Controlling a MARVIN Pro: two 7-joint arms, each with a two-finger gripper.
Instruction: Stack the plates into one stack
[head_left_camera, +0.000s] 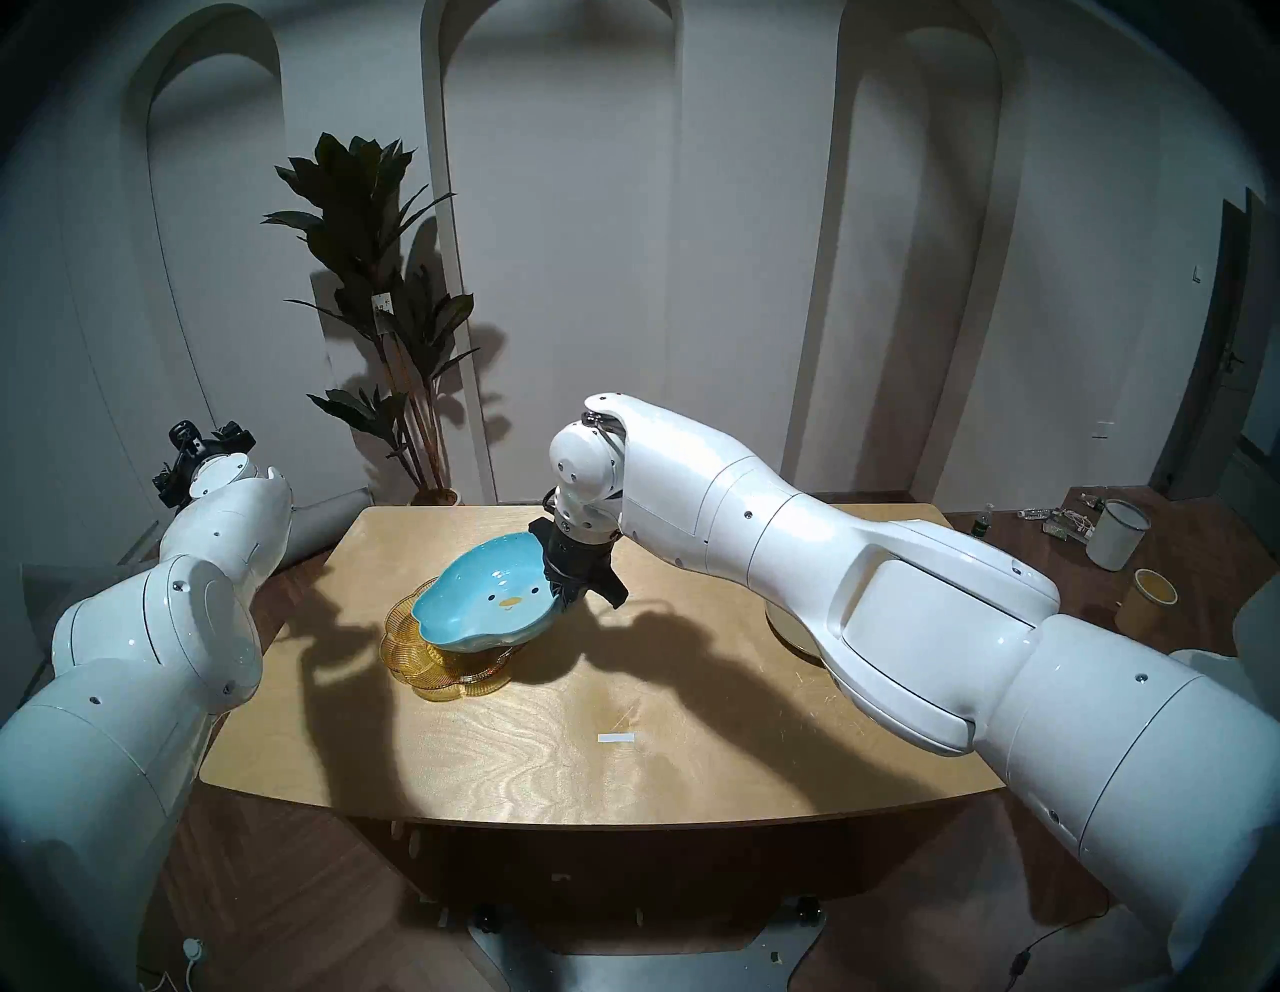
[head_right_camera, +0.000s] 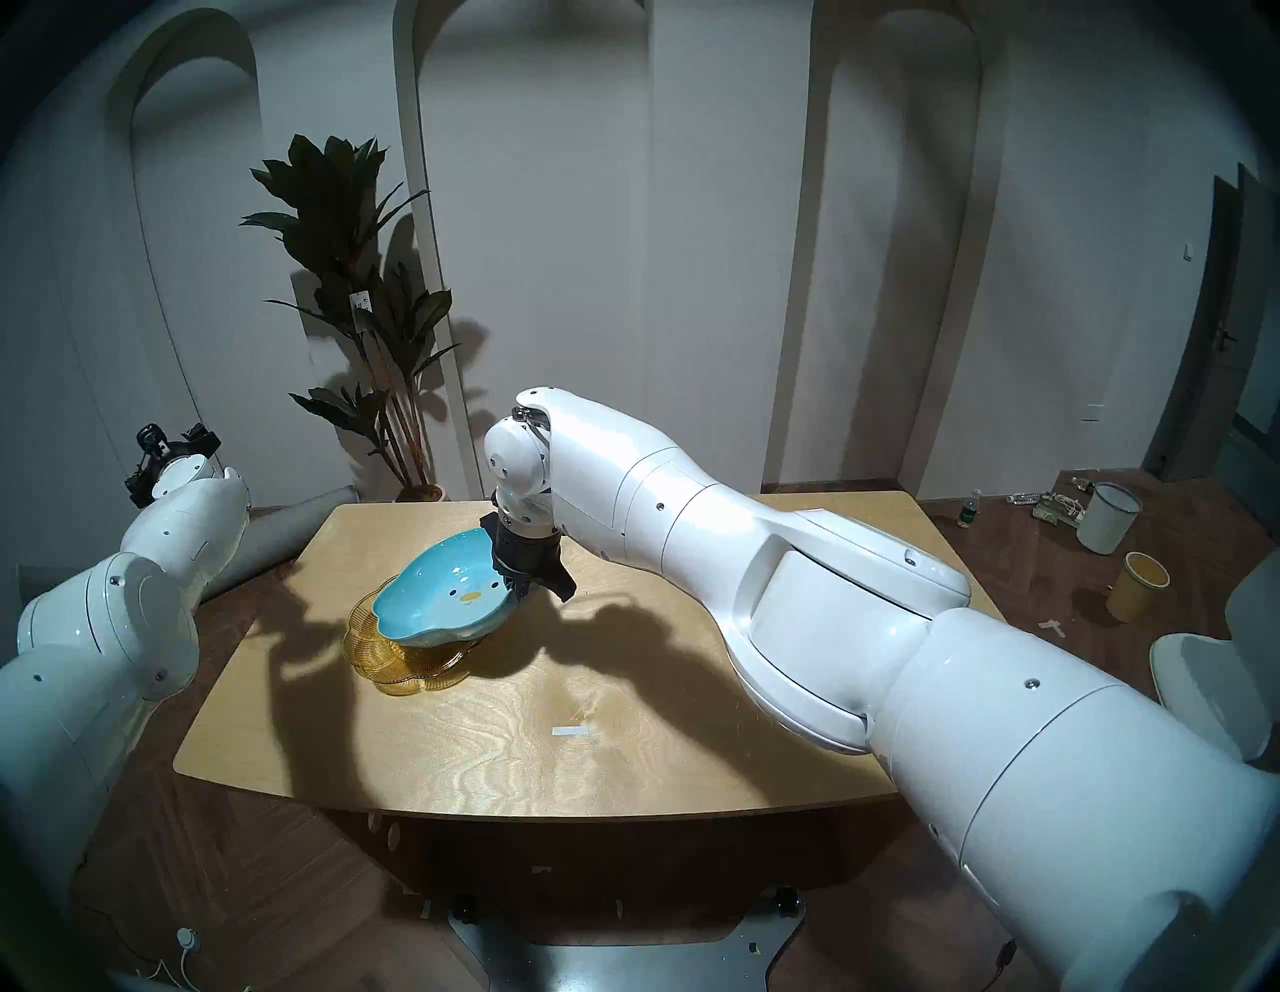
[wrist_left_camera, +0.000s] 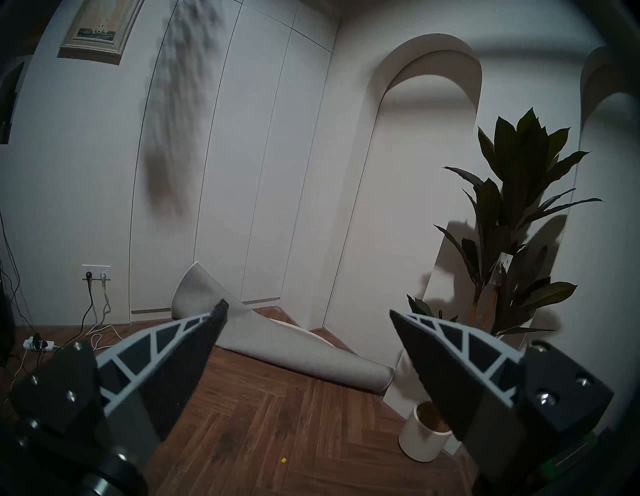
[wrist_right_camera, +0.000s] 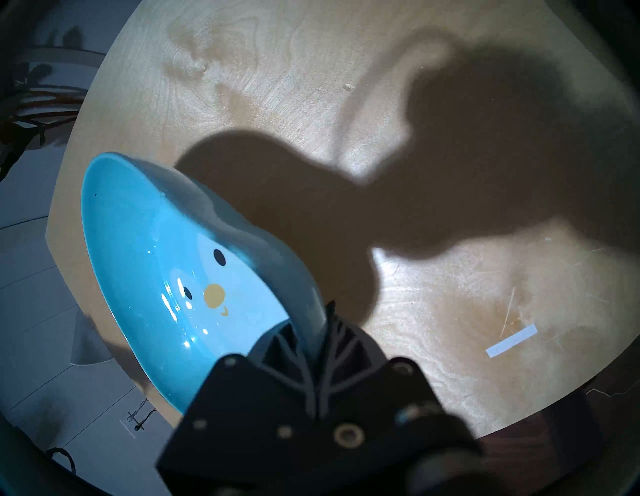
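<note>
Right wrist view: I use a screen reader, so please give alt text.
The right gripper pinches the rim of a tilted blue penguin plate above a wooden table, where dark arm shadows and a strip of white tape show.

A home room: arched wall niches (head_left_camera: 215, 228), potted plant (head_left_camera: 377, 277), herringbone wood floor (wrist_left_camera: 277, 415).
</note>
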